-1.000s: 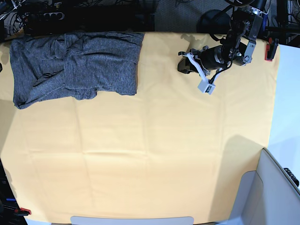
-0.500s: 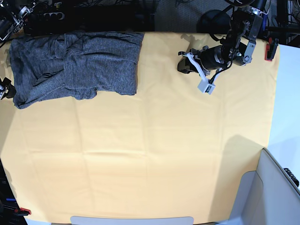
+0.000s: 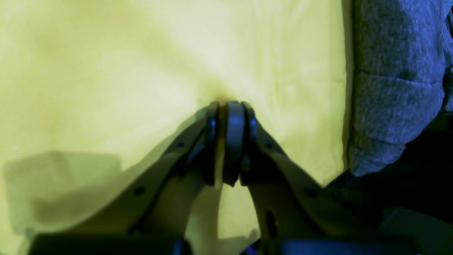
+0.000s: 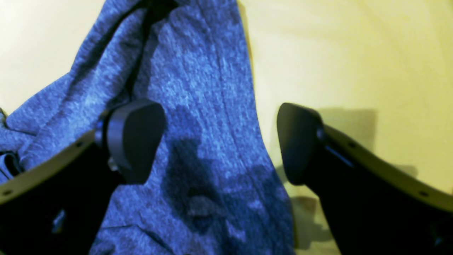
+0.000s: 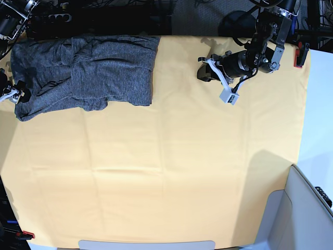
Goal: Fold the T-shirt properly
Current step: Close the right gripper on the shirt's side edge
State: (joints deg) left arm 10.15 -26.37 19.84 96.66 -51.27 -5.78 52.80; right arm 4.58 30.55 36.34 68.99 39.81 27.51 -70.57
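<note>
The T-shirt (image 5: 88, 73) lies bunched in loose folds at the far left of the yellow cloth (image 5: 182, 172). My right gripper (image 5: 14, 89) is at the shirt's left edge. In the right wrist view it (image 4: 217, 141) stands open just above the T-shirt (image 4: 212, 106), one finger (image 4: 134, 141) over the fabric and the other finger (image 4: 300, 141) over the fabric's edge. My left gripper (image 5: 202, 70) hangs shut and empty above the cloth at the far right. Its closed tips (image 3: 230, 109) are clear of the cloth, well apart from the T-shirt (image 3: 396, 88).
A grey-white bin (image 5: 307, 208) fills the near right corner. Red clamps sit at the far right edge (image 5: 299, 57) and the near left corner (image 5: 26, 235). Dark equipment lines the table's back edge.
My right gripper has come in from the left edge and now hangs over the shirt's left side. The left arm and the shirt have not moved.
</note>
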